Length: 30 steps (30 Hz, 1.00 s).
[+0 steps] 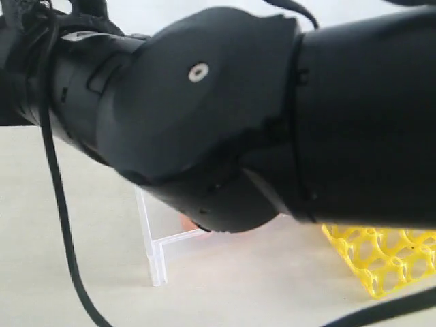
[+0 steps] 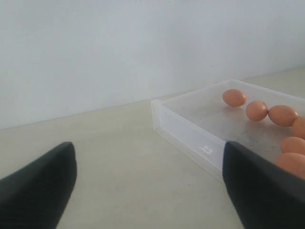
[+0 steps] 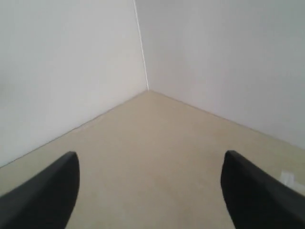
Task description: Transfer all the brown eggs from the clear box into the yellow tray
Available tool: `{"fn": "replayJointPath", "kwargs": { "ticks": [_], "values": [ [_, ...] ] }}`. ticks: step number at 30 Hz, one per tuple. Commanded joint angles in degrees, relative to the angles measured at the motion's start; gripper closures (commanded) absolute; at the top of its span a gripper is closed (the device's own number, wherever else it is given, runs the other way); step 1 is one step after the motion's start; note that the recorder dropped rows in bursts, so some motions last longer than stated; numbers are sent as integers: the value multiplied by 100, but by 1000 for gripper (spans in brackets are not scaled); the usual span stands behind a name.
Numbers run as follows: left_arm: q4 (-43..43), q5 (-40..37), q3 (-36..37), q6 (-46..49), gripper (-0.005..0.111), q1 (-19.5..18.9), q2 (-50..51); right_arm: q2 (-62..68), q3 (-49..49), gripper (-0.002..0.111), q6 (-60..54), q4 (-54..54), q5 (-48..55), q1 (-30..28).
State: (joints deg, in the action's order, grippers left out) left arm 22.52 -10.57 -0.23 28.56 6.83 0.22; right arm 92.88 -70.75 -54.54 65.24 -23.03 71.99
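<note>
Several brown eggs (image 2: 257, 110) lie inside the clear box (image 2: 190, 138), seen in the left wrist view. My left gripper (image 2: 150, 183) hangs open over bare table beside the box's near wall, nothing between its fingers. One finger (image 2: 259, 191) partly covers the box's near wall. The right gripper (image 3: 150, 191) is open too, over bare table facing a wall corner, holding nothing. In the exterior view a black arm (image 1: 272, 116) fills most of the frame. Below it show a corner of the clear box (image 1: 158, 255), a sliver of a brown egg (image 1: 185, 223) and part of the yellow tray (image 1: 385, 262).
White walls stand behind the table (image 2: 119, 157) and meet in a corner (image 3: 147, 89). A black cable (image 1: 58, 191) hangs down at the left of the exterior view. A small white object (image 3: 288, 178) lies near the right gripper's finger.
</note>
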Motion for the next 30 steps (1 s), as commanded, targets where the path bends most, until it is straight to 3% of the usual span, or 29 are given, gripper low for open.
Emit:
{"fn": "replayJointPath", "kwargs": {
  "ticks": [1,4,5,6,8,10,12,14,15,17,24,30],
  "values": [
    [38,39,23,-45,29,37,-22,-33,-74,36,346,-1064,-226,-9],
    [38,39,23,-45,29,37,-22,-33,-97,35,-216,-927,469,-9],
    [38,39,23,-45,29,37,-22,-33,-97,33,-757,-747,886,-20],
    [38,39,23,-45,29,37,-22,-46,51,29,-2055,92,1586,-64],
    [38,39,23,-45,29,37,-22,-89,320,27,-3012,806,1522,-73],
    [38,39,23,-45,29,37,-22,-135,574,27,-3846,1824,656,-73],
    [38,39,23,-45,29,37,-22,-160,785,27,-5403,3338,-1102,-87],
    [38,39,23,-45,29,37,-22,-73,871,27,-6370,3471,-3121,-193],
    [38,39,23,-45,29,37,-22,-36,959,27,-6519,3471,-3867,-279],
    [38,39,23,-45,29,37,-22,-29,1121,27,-6742,3471,-4428,-425],
    [38,39,23,-45,29,37,-22,-29,1349,27,-6728,3471,-4694,-496],
    [38,39,23,-45,29,37,-22,-29,1349,27,-5019,3462,-4474,-762]
  ]
}}
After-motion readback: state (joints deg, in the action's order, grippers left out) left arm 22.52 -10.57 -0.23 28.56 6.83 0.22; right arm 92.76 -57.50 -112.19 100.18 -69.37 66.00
